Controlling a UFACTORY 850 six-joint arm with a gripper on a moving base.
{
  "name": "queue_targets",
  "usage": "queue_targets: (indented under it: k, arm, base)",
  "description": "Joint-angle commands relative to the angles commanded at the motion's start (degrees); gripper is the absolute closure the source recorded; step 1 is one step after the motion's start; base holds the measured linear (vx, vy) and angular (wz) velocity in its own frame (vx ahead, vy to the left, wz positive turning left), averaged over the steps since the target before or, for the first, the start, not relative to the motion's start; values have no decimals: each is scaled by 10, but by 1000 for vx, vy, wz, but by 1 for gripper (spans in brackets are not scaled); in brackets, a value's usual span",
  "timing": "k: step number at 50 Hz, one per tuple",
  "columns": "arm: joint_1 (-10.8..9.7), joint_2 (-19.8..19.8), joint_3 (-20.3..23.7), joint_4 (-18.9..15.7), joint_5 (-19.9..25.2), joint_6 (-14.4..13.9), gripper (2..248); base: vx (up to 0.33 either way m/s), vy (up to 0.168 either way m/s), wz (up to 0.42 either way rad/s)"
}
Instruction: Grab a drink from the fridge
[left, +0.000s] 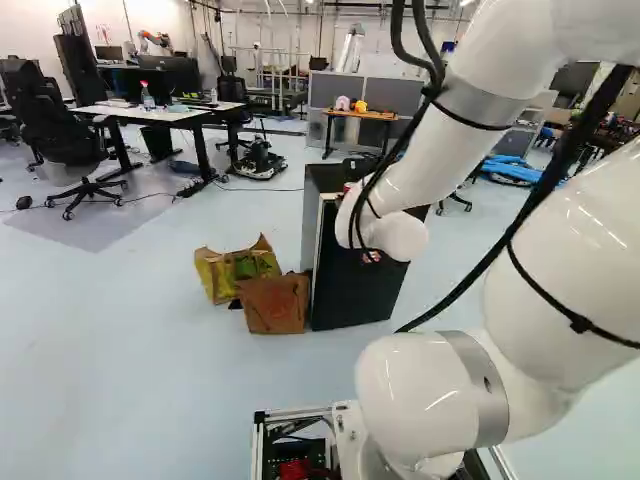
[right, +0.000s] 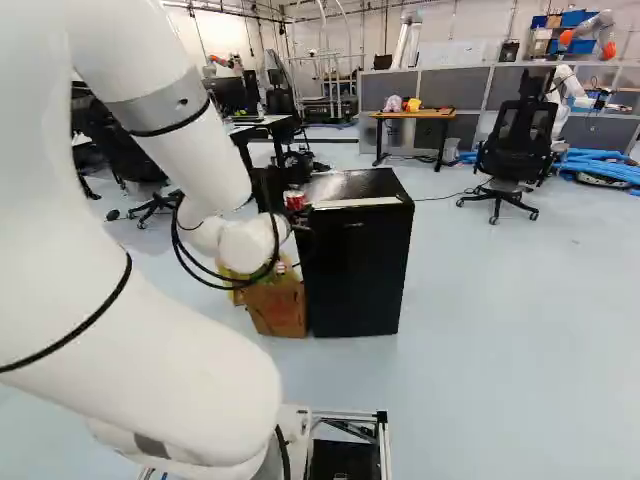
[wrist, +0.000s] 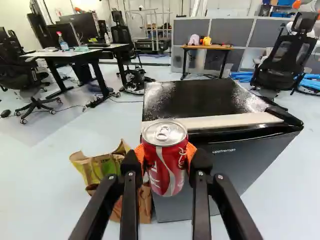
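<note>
gripper (right: 299, 212) is closed in on a red soda can (wrist: 167, 167), fingers abt a can's width apart, so partly open but w/ a proper hold: orange pads (wrist: 140, 154) press on it from 2 sides. can is upright, silver lid w/ pull tab facing up, white swoosh down its side. it's out in the open, by the top front edge of the black mini fridge (right: 355, 265), nr the corner on the bags' side. in the wrist view it overlaps the fridge's front edge; can't tell if it touches.

fridge stands on the floor, light strip (wrist: 227, 121) running along the front of its top, pale specks on the top behind that. white arm (right: 180, 360) reaches fwd to it from the base.

just beside the fridge, on the floor: brown paper bag (left: 275, 303) & a yellow-green printed bag (left: 215, 275), both w/ open tops.

further back: wood-top table (right: 440, 115) w/ a pink toy (right: 392, 103) & a yellow one, grey partitions (right: 500, 90) behind. blk office chair (right: 517, 150) nr some blue tubes (right: 600, 160) at the right of the right base view, another robot (right: 565, 95) behind. at the left of the left base view, white desk (left: 190, 117) w/ a spray bottle (left: 147, 97).
</note>
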Motion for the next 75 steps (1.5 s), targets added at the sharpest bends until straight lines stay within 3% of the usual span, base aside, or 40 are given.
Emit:
queue_targets:
  k: [34,75]
  arm:
    - [12,63,76,6,0,-8,151]
    - [14,72,87,7,0,-9,151]
  base:
    - [0,0,0]
    - [0,0,0]
